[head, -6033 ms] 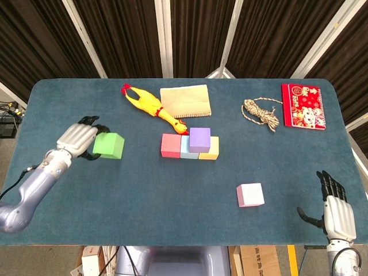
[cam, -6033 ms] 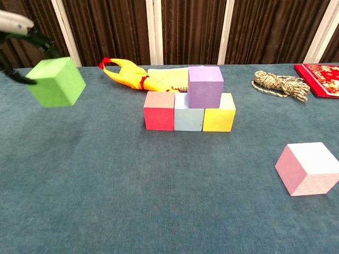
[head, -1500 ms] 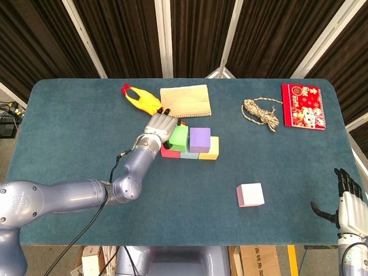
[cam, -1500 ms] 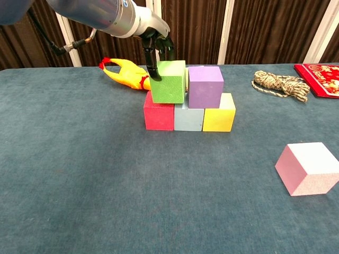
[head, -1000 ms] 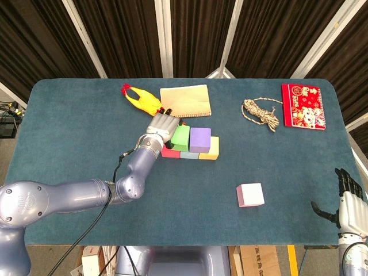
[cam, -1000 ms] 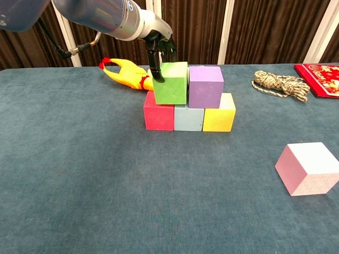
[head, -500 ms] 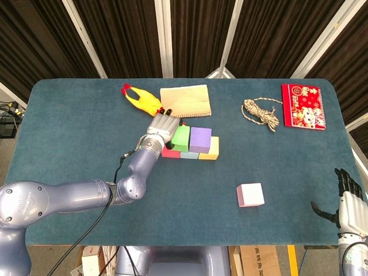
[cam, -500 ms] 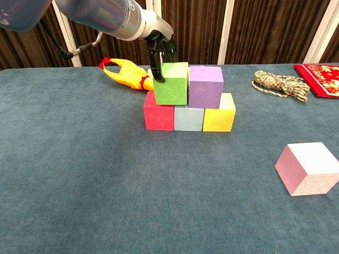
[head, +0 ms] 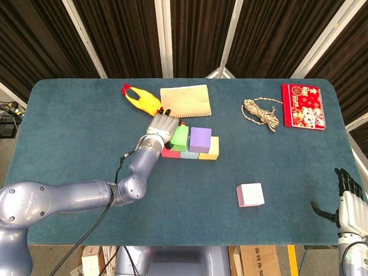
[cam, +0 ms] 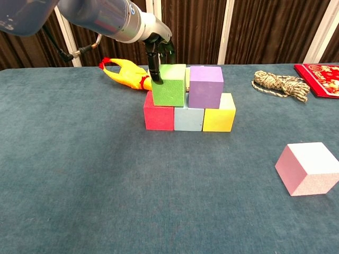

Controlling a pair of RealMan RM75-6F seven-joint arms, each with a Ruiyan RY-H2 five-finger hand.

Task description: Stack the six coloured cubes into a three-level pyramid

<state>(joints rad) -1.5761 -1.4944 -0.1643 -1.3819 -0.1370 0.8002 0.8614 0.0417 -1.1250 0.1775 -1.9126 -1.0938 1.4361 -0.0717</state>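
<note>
Table point(head: 75, 121) (blue-felted): left hand point(head: 161, 127) gripping green cube point(cam: 169, 84)

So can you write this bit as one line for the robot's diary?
left hand: holds green cube on second level | right hand: open, idle | pink cube: waiting on table

Red cube point(cam: 158, 116), pale blue cube point(cam: 188, 118) and yellow cube point(cam: 220, 116) are lined up touching, topped by green cube point(cam: 169, 85) beside purple cube point(cam: 205, 87); pink cube point(cam: 309, 169) is set well apart.
</note>
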